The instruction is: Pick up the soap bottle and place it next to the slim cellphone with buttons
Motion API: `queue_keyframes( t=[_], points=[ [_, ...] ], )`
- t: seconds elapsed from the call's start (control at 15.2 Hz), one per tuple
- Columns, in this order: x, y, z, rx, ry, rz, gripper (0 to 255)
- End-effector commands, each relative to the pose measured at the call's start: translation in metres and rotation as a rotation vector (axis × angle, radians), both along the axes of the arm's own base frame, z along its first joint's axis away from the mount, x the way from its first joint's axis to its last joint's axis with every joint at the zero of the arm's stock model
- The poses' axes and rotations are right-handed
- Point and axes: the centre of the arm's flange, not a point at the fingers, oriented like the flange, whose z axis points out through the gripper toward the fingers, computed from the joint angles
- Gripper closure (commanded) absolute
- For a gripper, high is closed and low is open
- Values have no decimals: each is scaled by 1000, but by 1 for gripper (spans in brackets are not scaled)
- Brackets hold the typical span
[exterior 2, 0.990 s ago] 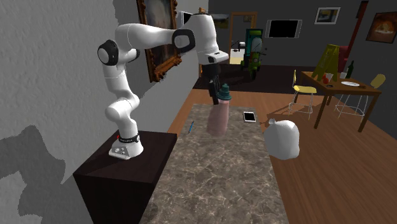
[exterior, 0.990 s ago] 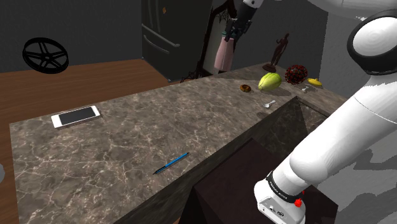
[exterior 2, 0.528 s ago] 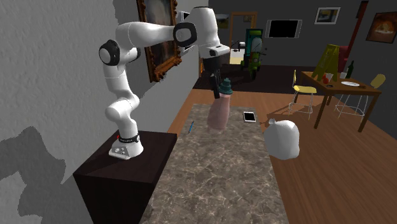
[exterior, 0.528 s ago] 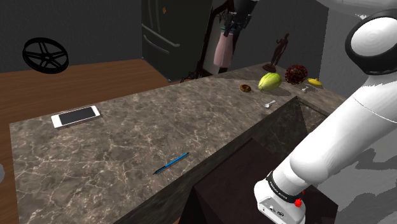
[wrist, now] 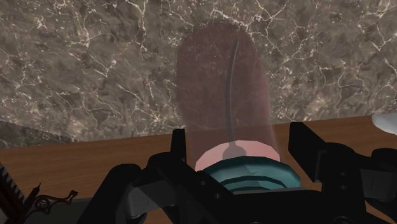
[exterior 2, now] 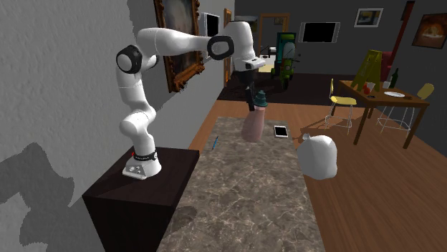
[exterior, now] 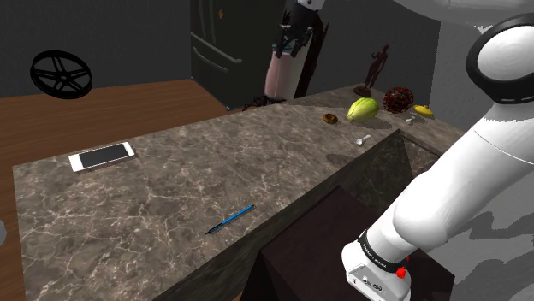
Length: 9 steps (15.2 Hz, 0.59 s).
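No text, brand, number or sign can be read. In the shoulder view, pale marks that may be lettering are seen on the dark band around the foot of the arm, just above its white base, but they are too small to be made out. On that band in the second exterior view, too, nothing can be deciphered.
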Motion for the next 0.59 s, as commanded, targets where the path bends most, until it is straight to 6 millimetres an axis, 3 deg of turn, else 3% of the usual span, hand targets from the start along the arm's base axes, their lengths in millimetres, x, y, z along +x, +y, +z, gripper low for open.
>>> queue_keyframes(
  t=[0.0,0.53],
  points=[
    [6,24,-9,0,-1,-1,255],
    [34,118,-49,0,-1,-1,255]
  ],
)
